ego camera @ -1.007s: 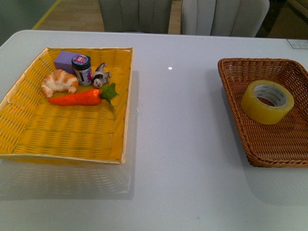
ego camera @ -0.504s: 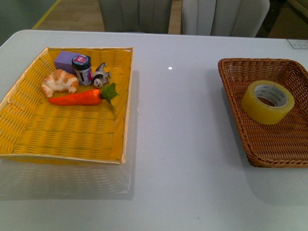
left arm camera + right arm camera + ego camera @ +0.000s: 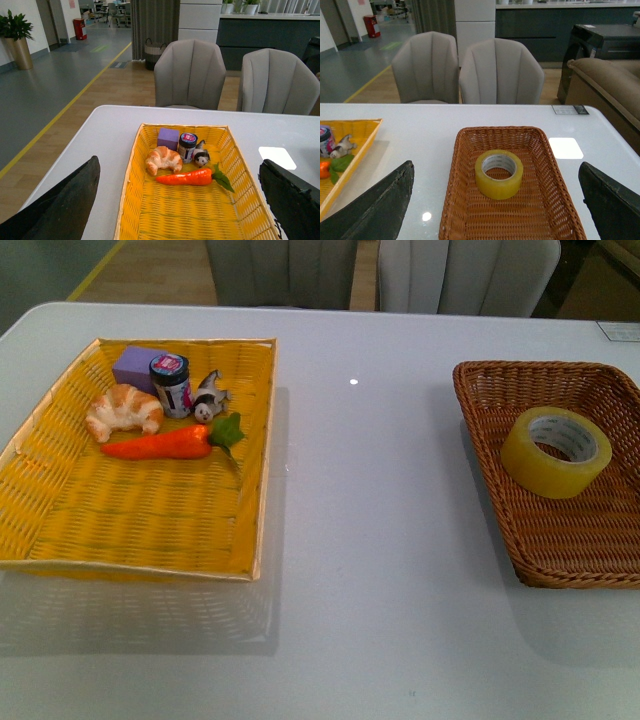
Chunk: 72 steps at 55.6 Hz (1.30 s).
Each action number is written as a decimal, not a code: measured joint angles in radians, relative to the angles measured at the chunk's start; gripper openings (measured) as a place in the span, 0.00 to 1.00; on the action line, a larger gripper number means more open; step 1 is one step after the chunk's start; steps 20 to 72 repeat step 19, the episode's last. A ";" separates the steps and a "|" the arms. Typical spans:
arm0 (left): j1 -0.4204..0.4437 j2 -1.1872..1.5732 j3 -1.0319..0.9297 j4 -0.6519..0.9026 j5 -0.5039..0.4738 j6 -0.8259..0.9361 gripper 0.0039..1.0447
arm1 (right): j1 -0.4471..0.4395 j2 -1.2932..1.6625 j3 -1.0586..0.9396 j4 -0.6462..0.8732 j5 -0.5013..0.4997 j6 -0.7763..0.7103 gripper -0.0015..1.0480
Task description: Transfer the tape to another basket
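Note:
The tape (image 3: 556,451), a yellowish roll with a white core, lies flat inside the brown wicker basket (image 3: 530,365) at the table's right side. In the right wrist view the tape (image 3: 498,174) sits in the middle of the brown basket (image 3: 497,129). My right gripper (image 3: 495,165) is open and empty, raised above and in front of that basket, its fingers wide apart on either side of it. My left gripper (image 3: 179,160) is open and empty, raised over the yellow basket (image 3: 127,190). Neither gripper shows in the front view.
The yellow basket (image 3: 262,470) at the left holds a croissant (image 3: 124,410), a carrot (image 3: 160,444), a small jar (image 3: 171,385), a purple block (image 3: 136,365) and a small animal figure (image 3: 208,397). Bare white table (image 3: 370,490) lies between the baskets. Grey chairs (image 3: 495,75) stand beyond the far edge.

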 joint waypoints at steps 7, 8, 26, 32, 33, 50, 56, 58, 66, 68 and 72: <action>0.000 0.000 0.000 0.000 0.000 0.000 0.92 | 0.000 0.000 0.000 0.000 0.000 0.000 0.91; 0.000 0.000 0.000 0.000 0.000 0.000 0.92 | 0.000 0.000 0.000 0.000 0.000 0.000 0.91; 0.000 0.000 0.000 0.000 0.000 0.000 0.92 | 0.000 0.000 0.000 0.000 0.000 0.000 0.91; 0.000 0.000 0.000 0.000 0.000 0.000 0.92 | 0.000 0.000 0.000 0.000 0.000 0.000 0.91; 0.000 0.000 0.000 0.000 0.000 0.000 0.92 | 0.000 0.000 0.000 0.000 0.000 0.000 0.91; 0.000 0.000 0.000 0.000 0.000 0.000 0.92 | 0.000 0.000 0.000 0.000 0.000 0.000 0.91; 0.000 0.000 0.000 0.000 0.000 0.000 0.92 | 0.000 0.000 0.000 0.000 0.000 0.000 0.91; 0.000 0.000 0.000 0.000 0.000 0.000 0.92 | 0.000 0.000 0.000 0.000 0.000 0.000 0.91; 0.000 0.000 0.000 0.000 0.000 0.000 0.92 | 0.000 0.000 0.000 0.000 0.000 0.000 0.91; 0.000 0.000 0.000 0.000 0.000 0.000 0.92 | 0.000 0.000 0.000 0.000 0.000 0.000 0.91; 0.000 0.000 0.000 0.000 0.000 0.000 0.92 | 0.000 0.000 0.000 0.000 0.000 0.000 0.91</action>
